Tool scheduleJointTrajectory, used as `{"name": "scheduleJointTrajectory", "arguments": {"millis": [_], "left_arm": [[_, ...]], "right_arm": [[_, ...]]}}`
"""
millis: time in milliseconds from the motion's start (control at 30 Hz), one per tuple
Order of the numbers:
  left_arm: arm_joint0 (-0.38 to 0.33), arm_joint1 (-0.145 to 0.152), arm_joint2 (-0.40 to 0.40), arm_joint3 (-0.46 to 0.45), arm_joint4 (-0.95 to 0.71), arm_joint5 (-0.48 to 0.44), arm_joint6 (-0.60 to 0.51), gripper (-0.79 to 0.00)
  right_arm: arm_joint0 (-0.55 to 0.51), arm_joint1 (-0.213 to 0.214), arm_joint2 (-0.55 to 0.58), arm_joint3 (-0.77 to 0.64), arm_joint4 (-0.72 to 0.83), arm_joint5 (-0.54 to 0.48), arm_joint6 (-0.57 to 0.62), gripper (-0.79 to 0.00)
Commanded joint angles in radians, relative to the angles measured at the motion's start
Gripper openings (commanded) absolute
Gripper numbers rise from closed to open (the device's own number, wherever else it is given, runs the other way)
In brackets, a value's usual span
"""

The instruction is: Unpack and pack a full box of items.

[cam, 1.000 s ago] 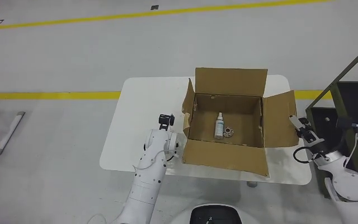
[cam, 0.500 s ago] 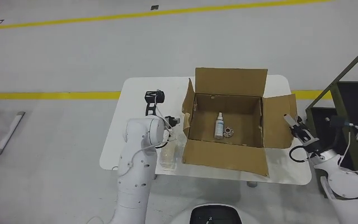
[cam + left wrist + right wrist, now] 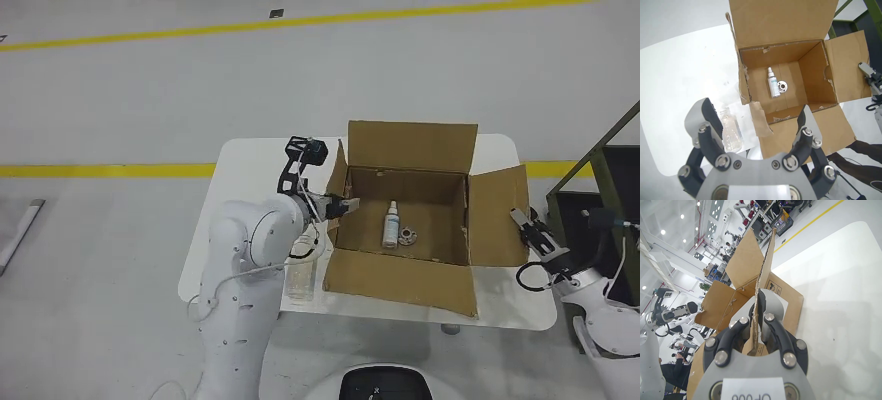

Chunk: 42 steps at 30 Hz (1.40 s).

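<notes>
The open cardboard box point(image 3: 400, 268) stands on the white table point(image 3: 245, 215). On its floor lie a white spray bottle point(image 3: 391, 224) point(image 3: 773, 83) and, touching it, a small metal flange point(image 3: 410, 238) point(image 3: 782, 86). My left gripper point(image 3: 345, 205) point(image 3: 757, 117) hovers open and holds nothing, above the box's torn left flap point(image 3: 761, 121). A clear bottle point(image 3: 300, 275) point(image 3: 730, 132) lies on the table just outside the box's front left corner. My right gripper point(image 3: 524, 222) point(image 3: 758, 299) is shut on the edge of the right flap point(image 3: 497, 212) point(image 3: 764, 262).
A dark green frame point(image 3: 600, 170) stands just past the table's right edge, close to my right arm. The box's back flap point(image 3: 412, 145) stands upright. Bare table surface lies to the left of the box.
My left arm rose from low beside the box and swung up over its left flap, uncovering the clear bottle on the table. The right gripper stayed on the right flap.
</notes>
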Motion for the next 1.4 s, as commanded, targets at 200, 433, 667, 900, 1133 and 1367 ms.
{"name": "scheduleJointTrajectory", "arguments": {"millis": [200,433,667,900,1133,1367], "left_arm": [[0.001,0.009,0.048,0.141,0.17,0.01,0.067,0.0],[0.004,0.006,0.007,0.202,0.053,0.077,0.082,-0.785],[-0.001,0.01,-0.052,0.248,-0.101,0.104,0.034,-0.785],[0.009,0.014,-0.071,0.239,-0.221,0.151,-0.011,-0.785],[0.038,0.024,-0.082,0.167,-0.247,0.221,-0.083,-0.785],[0.083,0.036,-0.099,0.062,-0.294,0.273,-0.161,-0.785]], "right_arm": [[0.0,0.0,-0.004,0.001,-0.002,0.002,-0.003,-0.785],[0.004,0.0,-0.005,0.01,0.026,0.001,0.001,-0.785],[0.019,0.001,-0.003,0.029,0.112,-0.008,0.033,-0.785],[0.036,0.005,0.008,0.042,0.171,-0.017,0.088,-0.785],[0.037,0.008,0.019,0.043,0.237,-0.005,0.123,-0.785],[0.028,0.014,0.036,0.038,0.251,0.01,0.167,-0.785]]}}
